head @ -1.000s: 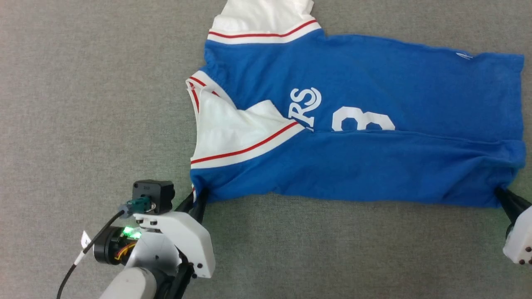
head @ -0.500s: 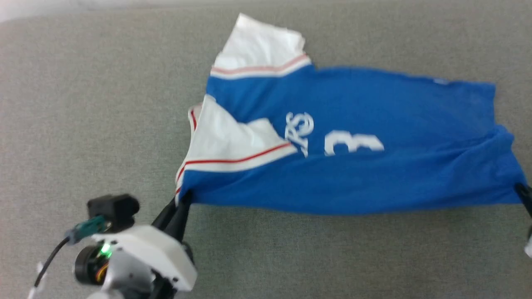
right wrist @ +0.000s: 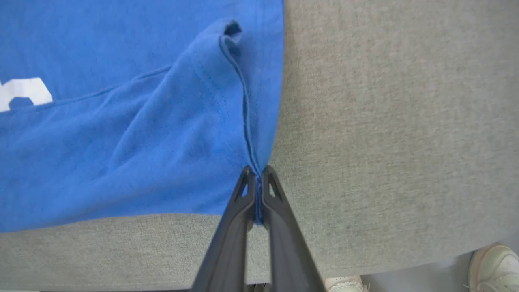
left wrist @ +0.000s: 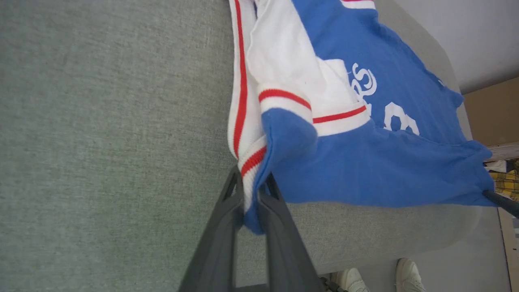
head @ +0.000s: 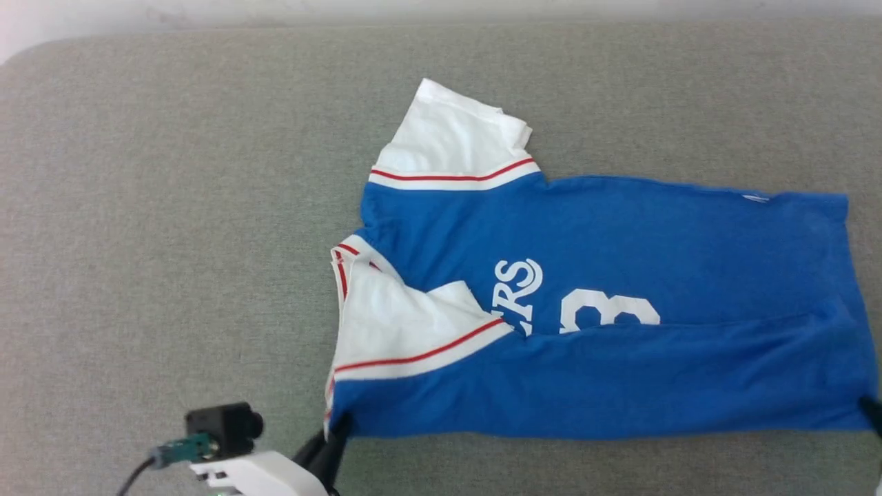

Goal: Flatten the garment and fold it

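Meanwhile, the shirt point(head: 620, 241) is lying on a grey fabric worktop point(head: 172, 207), the left pincer point(left wrist: 251, 182) and right pincer point(right wrist: 257, 172) each pinching a near corner, a person's shoes point(right wrist: 492, 263) standing beside it.

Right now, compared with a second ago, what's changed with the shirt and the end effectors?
Mainly the end effectors lifted the garment's near corners and drew it toward the near side of the worktop. The garment is shaped as before, near half folded over the number. The left end effector and right end effector stay shut on its near corners; nothing released.

garment point(head: 606, 324) | blue, white sleeves | folded lengthwise | near edge lifted
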